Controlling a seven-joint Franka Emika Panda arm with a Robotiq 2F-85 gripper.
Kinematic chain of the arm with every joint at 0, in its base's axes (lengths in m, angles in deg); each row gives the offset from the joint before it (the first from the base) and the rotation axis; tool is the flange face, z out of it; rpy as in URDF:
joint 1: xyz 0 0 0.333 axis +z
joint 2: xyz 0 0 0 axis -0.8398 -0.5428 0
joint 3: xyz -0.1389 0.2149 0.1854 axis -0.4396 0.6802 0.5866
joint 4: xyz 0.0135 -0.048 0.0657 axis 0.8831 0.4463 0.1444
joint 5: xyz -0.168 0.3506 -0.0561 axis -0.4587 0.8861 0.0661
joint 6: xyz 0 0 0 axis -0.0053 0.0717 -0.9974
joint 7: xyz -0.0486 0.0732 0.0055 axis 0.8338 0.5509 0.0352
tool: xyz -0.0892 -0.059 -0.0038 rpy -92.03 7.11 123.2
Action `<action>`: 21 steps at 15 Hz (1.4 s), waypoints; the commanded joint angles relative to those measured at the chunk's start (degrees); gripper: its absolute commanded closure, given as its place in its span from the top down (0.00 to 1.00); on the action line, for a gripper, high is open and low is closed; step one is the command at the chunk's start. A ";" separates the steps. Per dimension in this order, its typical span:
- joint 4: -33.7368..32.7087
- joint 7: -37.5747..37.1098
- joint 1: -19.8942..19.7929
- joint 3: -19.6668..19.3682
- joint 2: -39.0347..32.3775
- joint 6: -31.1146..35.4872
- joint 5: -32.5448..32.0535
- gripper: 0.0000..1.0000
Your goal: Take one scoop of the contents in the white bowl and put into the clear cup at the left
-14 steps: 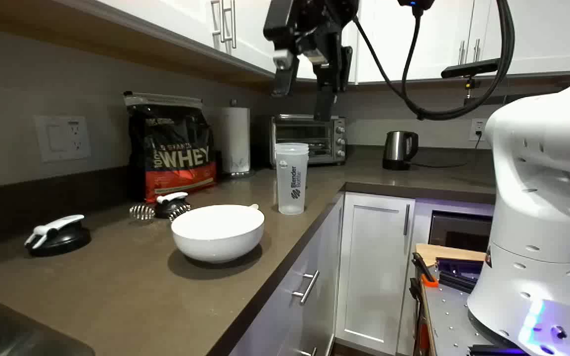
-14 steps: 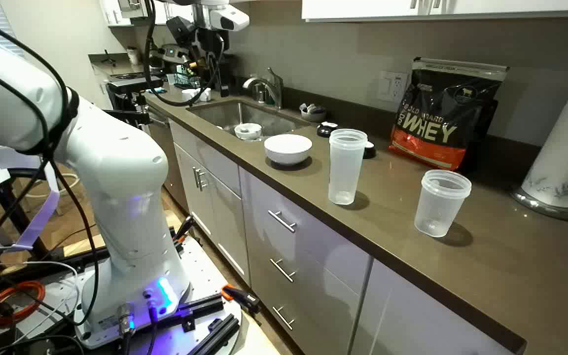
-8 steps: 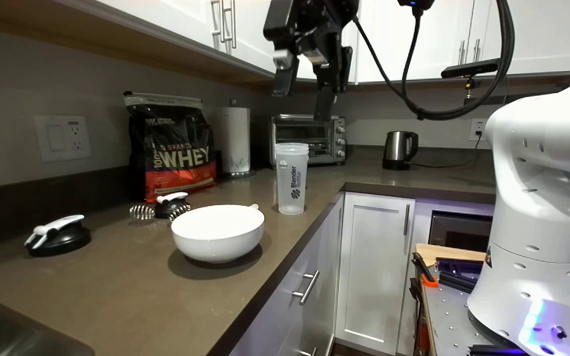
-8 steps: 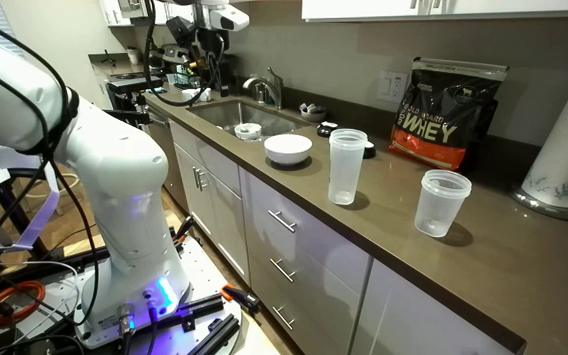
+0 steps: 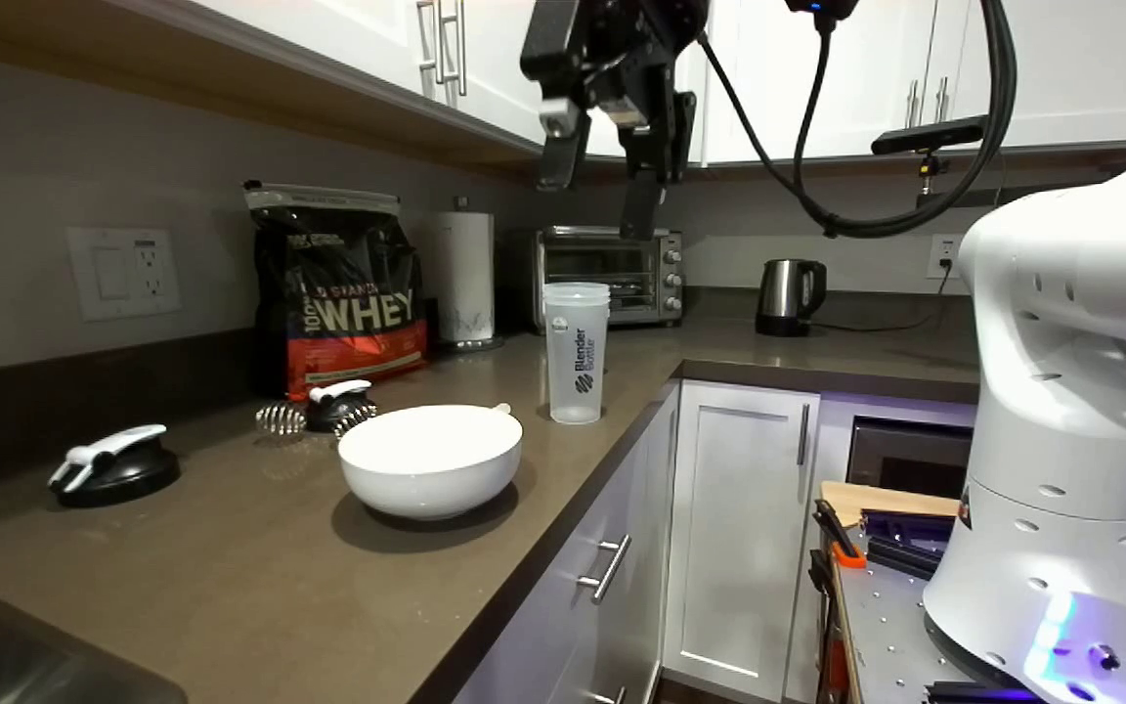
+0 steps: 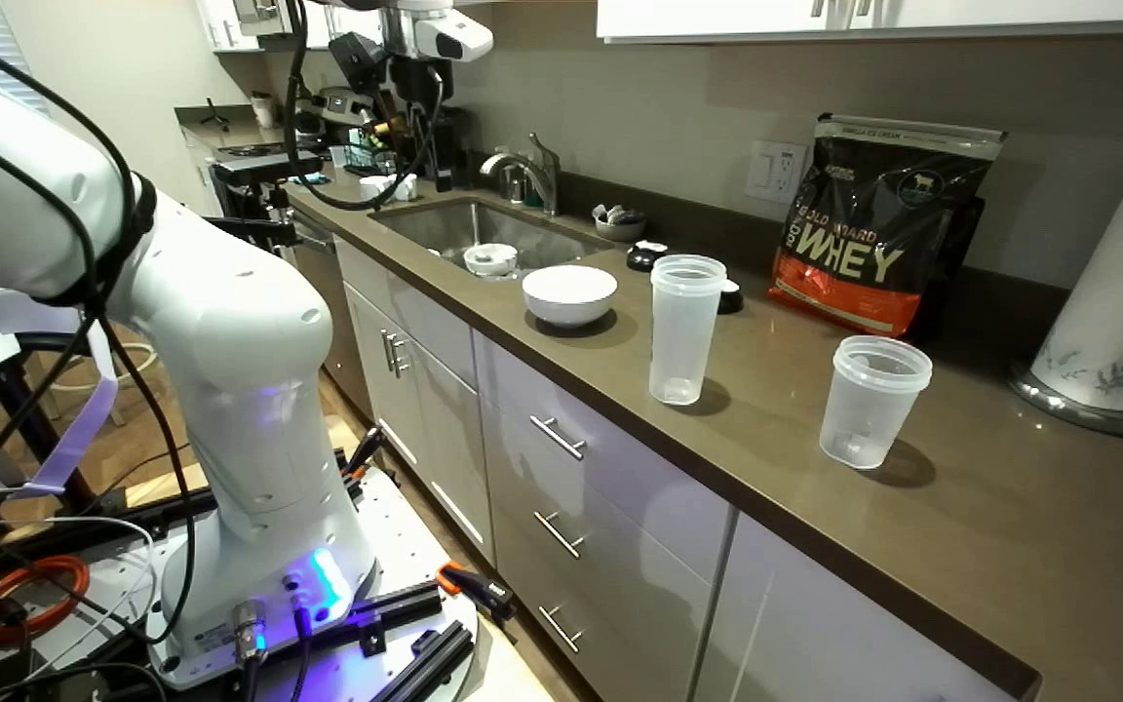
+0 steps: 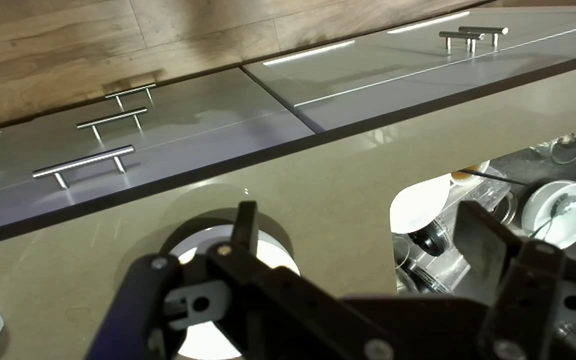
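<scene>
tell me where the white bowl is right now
In an exterior view, the white bowl sits on the countertop left of centre, between the sink and the tall BlenderBottle cup.

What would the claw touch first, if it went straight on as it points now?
Most likely the countertop between the white bowl and the sink, as the wrist view suggests; depth is unclear, so the claw could catch the bowl instead.

the claw (image 5: pixel 598 199) hangs agape — higher than the white bowl (image 5: pixel 431 491).
</scene>
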 commanded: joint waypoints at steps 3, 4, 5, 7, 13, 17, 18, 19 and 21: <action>-1.00 5.20 -1.75 -2.00 -4.07 0.07 -3.31 1.00; -1.22 7.05 -2.01 -2.72 -5.15 0.01 -4.19 1.00; -1.74 9.35 -2.22 -3.67 -6.69 -0.09 -5.30 1.00; -2.80 13.94 -2.55 -5.55 -9.81 -0.05 -7.48 1.00; -8.95 30.23 -1.33 -11.57 -20.00 -1.09 -8.75 1.00; -12.74 39.05 -1.20 -12.46 -25.01 -3.18 -10.50 1.00; -13.27 40.42 -1.37 -12.44 -25.91 -3.52 -11.23 1.00; -13.66 40.83 -1.59 -12.13 -26.90 -3.33 -12.51 1.00; -13.82 41.76 -1.84 -11.91 -28.30 -3.00 -14.85 1.00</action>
